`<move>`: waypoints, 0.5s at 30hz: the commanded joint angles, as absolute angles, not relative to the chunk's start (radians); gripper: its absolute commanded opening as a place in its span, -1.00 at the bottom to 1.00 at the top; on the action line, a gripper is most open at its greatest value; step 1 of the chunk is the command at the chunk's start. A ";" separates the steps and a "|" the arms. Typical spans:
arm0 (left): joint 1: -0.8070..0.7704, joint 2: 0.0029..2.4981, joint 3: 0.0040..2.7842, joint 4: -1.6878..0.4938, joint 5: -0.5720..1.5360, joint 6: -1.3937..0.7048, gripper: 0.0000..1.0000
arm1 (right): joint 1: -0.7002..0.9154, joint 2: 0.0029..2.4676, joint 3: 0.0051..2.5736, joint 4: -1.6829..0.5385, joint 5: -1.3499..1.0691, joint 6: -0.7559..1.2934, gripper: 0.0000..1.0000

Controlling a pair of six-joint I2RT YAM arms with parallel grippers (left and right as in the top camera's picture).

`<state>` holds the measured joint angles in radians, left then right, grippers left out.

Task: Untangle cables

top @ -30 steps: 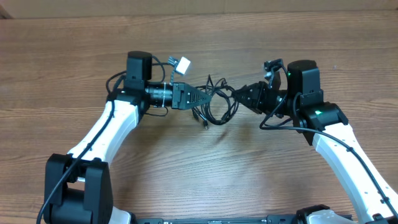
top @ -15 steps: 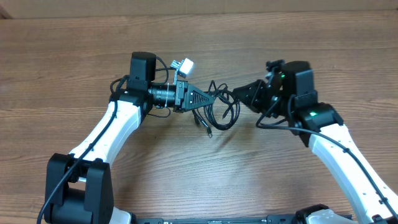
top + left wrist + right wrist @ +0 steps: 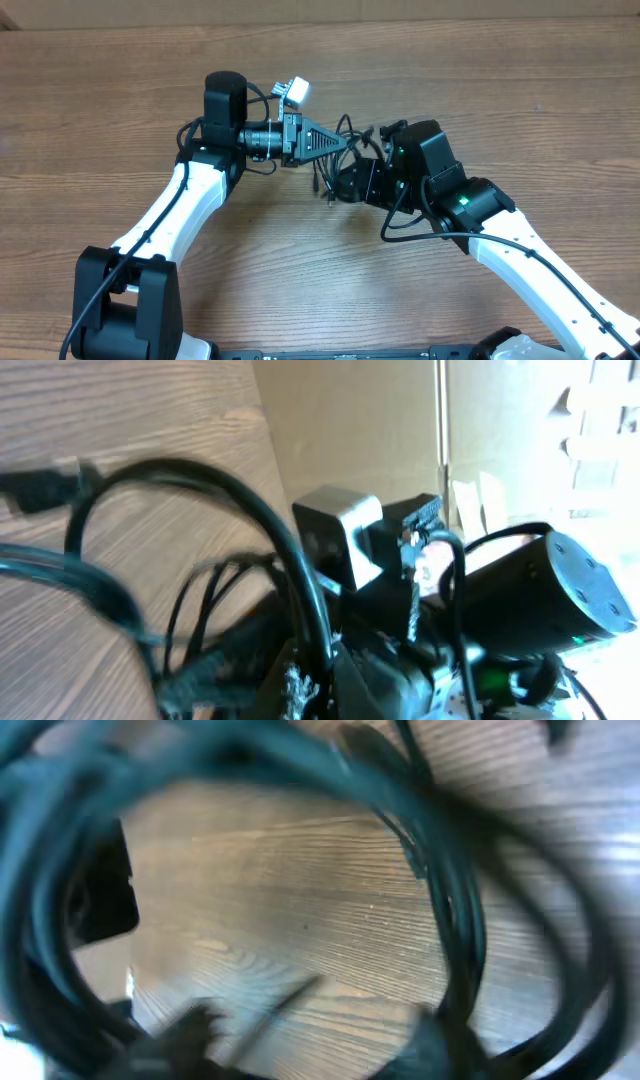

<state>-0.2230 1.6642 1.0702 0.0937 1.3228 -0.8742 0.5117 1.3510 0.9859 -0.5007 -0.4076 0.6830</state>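
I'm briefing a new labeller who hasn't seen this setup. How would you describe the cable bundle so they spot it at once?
On the wooden table, look at the middle, where the left gripper and right gripper meet. The cables are the thin black loops bunched between them, thinner than the cords fixed to the arms.

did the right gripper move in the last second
Yes. Against the table, the right gripper has come left and slightly toward the near edge, up to the cables.
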 commanded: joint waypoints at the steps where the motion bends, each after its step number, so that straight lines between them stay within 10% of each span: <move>1: -0.228 1.638 1.089 0.141 1.359 -0.948 -0.91 | 0.494 1.352 0.988 -0.504 -0.587 0.455 0.69; 8: -0.196 1.638 1.089 0.162 1.414 -0.950 -0.92 | 0.329 1.345 1.032 -0.504 -0.880 0.385 0.71; 13: -0.175 1.638 1.089 0.162 1.410 -0.950 -0.92 | 0.250 1.345 1.032 -0.570 -0.885 0.391 -0.46; 14: -0.175 1.638 1.089 0.162 1.405 -0.949 -0.91 | 0.239 1.345 1.032 -0.575 -0.885 0.391 -0.44; 15: -0.175 1.638 1.089 0.162 1.403 -0.929 -0.92 | 0.222 1.345 1.032 -0.582 -0.884 0.391 0.08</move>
